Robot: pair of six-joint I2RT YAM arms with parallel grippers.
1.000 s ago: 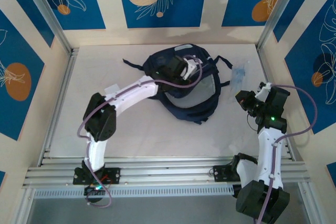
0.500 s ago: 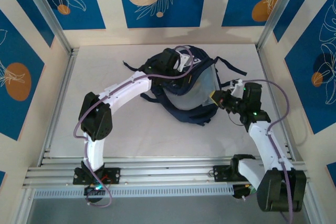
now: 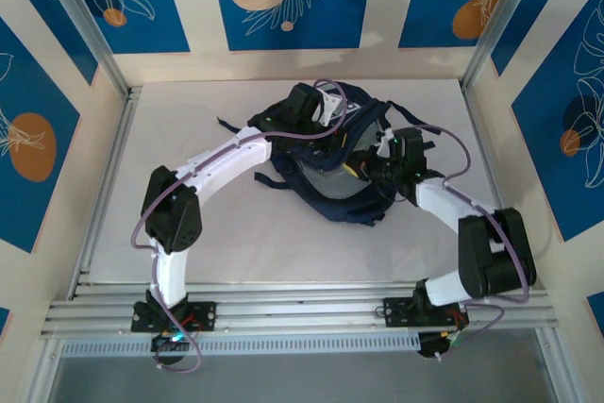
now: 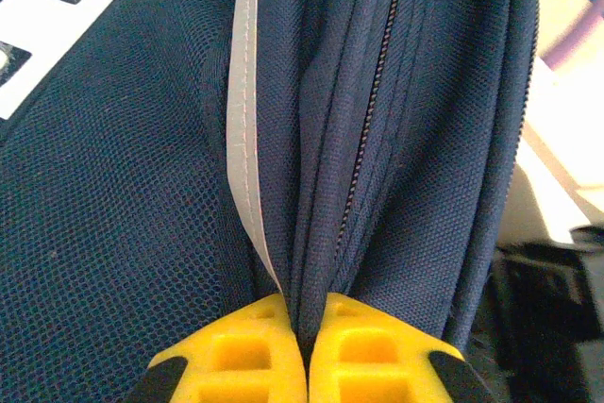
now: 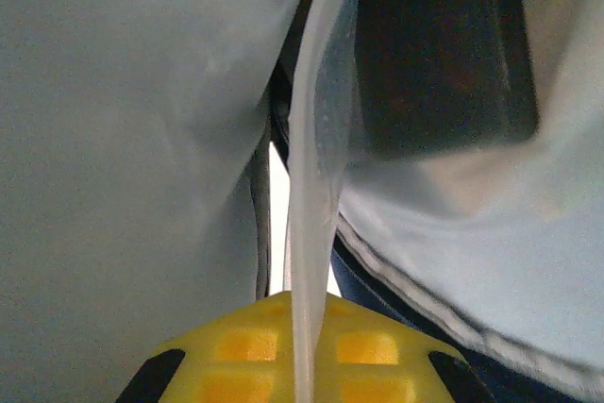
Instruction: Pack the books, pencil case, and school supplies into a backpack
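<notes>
The main risk is sitting with the left jaws. They are clamping together on a thin fold of the backpack (image 3: 351, 209), just beside its zipper (image 4: 373, 120) and pale grey stripe (image 4: 243, 92). If that fabric is slipping out, the mouth is likely dropping shut on the other arm. The right jaws are pinching a whitish, partly clear piece (image 5: 316, 186) by its edge alone, so it may be bending or catching on the grey lining (image 5: 123, 139) when it is being let go. The piece is hanging inside the bag's opening, while the bag itself is lying toward the back of the tabletop (image 3: 236, 224). The left arm (image 3: 226, 158) is reaching forward and curving right to the bag's far rim. The right arm (image 3: 444, 200) is folding back leftward, low, with its wrist poking into the bag's right side.
</notes>
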